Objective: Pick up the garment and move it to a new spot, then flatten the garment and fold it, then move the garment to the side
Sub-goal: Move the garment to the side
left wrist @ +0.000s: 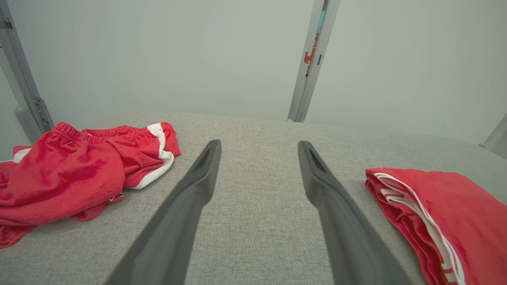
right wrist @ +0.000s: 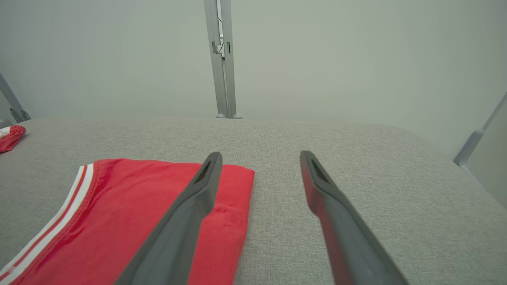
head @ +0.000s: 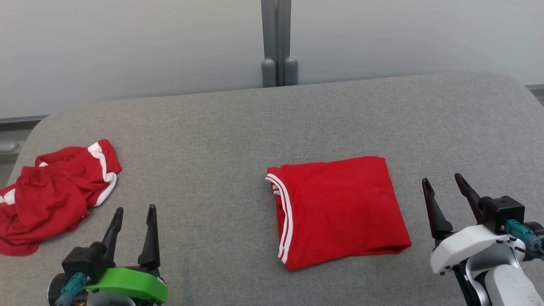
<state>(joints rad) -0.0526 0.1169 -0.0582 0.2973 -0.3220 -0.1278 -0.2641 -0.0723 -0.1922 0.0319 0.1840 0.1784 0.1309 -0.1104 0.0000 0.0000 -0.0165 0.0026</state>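
Head view: the folded garment (head: pixel 340 208) lies flat on the grey table (head: pixel 238 127), right of centre and toward the near side. It is a red rectangle with white-striped trim along its left edge. The left gripper (head: pixel 135 208) and right gripper (head: pixel 442 178) both stand spread wide and hold nothing. The right one sits near the garment's right edge; the left one is well apart from it.

Handling (a judgement): the fabric looks thin, light and limp, stacked in several layers. A pinch on the top layer alone would likely peel the fold open. Take hold through the full stack, at the near right corner and at the striped left edge. Lift both sides level, or slide the stack along the cloth surface.

Clearance: open table lies beyond the garment on the far side and to its right, up to the rounded far right corner. A crumpled garment (head: pixel 55 195) occupies the near left, so that side offers less room.
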